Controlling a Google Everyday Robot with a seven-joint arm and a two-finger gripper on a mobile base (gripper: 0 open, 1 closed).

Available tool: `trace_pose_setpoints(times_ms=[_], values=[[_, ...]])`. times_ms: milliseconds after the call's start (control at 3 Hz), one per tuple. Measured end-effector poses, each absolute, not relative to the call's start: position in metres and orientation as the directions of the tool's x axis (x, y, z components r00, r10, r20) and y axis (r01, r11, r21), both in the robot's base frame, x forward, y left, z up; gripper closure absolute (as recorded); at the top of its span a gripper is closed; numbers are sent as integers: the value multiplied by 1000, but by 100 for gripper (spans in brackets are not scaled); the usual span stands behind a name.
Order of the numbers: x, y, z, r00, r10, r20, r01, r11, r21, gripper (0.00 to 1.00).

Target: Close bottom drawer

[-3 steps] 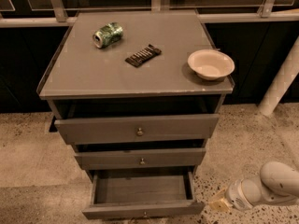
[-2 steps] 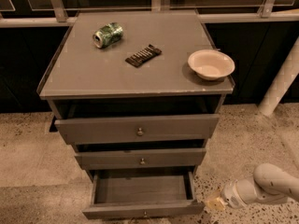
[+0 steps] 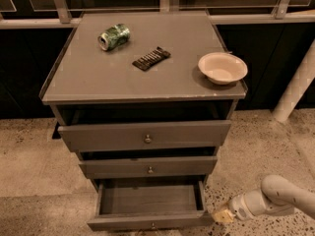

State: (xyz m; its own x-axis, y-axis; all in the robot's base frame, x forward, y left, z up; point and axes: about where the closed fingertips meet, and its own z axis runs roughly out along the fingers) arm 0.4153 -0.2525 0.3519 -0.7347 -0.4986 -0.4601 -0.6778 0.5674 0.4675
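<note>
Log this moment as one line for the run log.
bottom drawer: pulled out | pincer: low at its front right corner, contact unclear | close: not yet done

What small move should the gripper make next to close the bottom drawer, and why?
Probably slide the gripper sideways, to the middle of the front of the bottom drawer. The drawer stands pulled far out of the cabinet. The gripper sits low beside one front corner, not before the front, so a push from there would likely slip off.
</note>
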Motion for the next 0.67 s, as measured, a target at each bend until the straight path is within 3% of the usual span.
trace_pose_setpoints(times_ms=[667], values=[[419,-257,306,-799,-434,-416,-601,569,561,100]])
